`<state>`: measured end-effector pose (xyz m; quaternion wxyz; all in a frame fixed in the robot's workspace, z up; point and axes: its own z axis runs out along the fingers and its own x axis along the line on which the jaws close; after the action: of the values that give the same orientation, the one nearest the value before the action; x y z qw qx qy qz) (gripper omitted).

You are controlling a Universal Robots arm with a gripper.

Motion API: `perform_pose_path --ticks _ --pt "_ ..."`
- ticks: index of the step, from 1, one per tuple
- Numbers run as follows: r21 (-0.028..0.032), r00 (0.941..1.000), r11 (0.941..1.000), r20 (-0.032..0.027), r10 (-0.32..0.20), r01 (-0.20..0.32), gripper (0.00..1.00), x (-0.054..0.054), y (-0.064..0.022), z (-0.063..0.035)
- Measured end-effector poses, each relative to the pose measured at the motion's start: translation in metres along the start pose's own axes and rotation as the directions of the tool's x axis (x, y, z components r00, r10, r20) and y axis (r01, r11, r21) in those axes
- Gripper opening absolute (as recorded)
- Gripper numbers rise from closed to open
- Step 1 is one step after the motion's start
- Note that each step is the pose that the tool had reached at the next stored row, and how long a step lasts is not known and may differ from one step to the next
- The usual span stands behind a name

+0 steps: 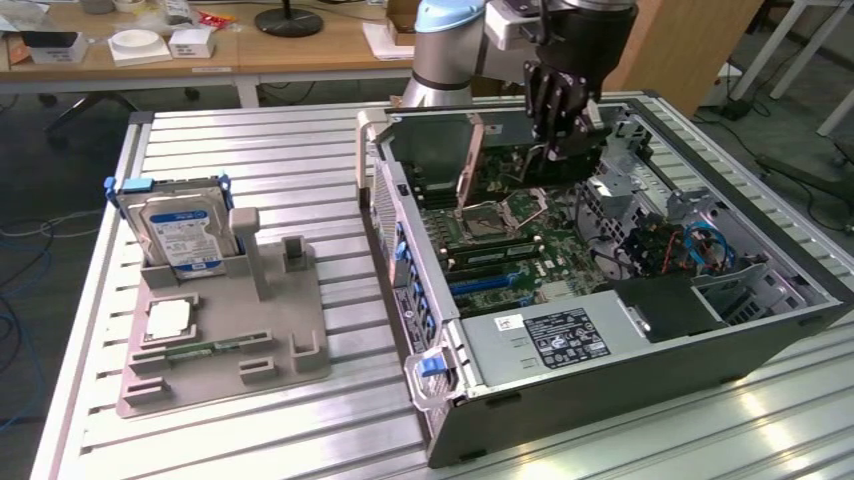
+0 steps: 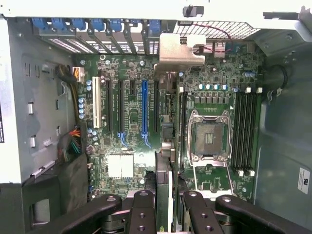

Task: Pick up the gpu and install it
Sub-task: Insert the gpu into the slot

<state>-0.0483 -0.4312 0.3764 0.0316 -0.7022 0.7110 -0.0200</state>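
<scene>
The gpu (image 1: 554,165) is a dark flat card hanging under my gripper (image 1: 561,135), above the motherboard inside the open computer case (image 1: 747,345). In the wrist view the gpu (image 2: 165,187) stands edge-on between the two black fingers (image 2: 141,209), and its metal bracket (image 2: 179,48) points toward the slotted rear wall of the case. My gripper is shut on the card. The card hovers over the board beside the long blue slot (image 2: 144,109) and is not seated in any slot.
A grey holder tray (image 1: 267,330) on the exterior view's left carries a hard drive (image 1: 180,230) and a slim green memory stick (image 1: 200,350). Inside the case are the processor socket (image 2: 209,136), a power supply (image 1: 561,335) and cables. The case walls enclose the motherboard.
</scene>
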Motion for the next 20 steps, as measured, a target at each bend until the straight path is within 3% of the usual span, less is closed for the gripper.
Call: perform_pose_path --ticks 9,20 --pt "0.0 1.0 1.0 -0.0001 0.0 0.0 0.26 0.0 0.0015 0.0074" --pt "0.0 1.0 1.0 -0.0001 0.0 0.0 0.26 0.001 0.0133 0.0075"
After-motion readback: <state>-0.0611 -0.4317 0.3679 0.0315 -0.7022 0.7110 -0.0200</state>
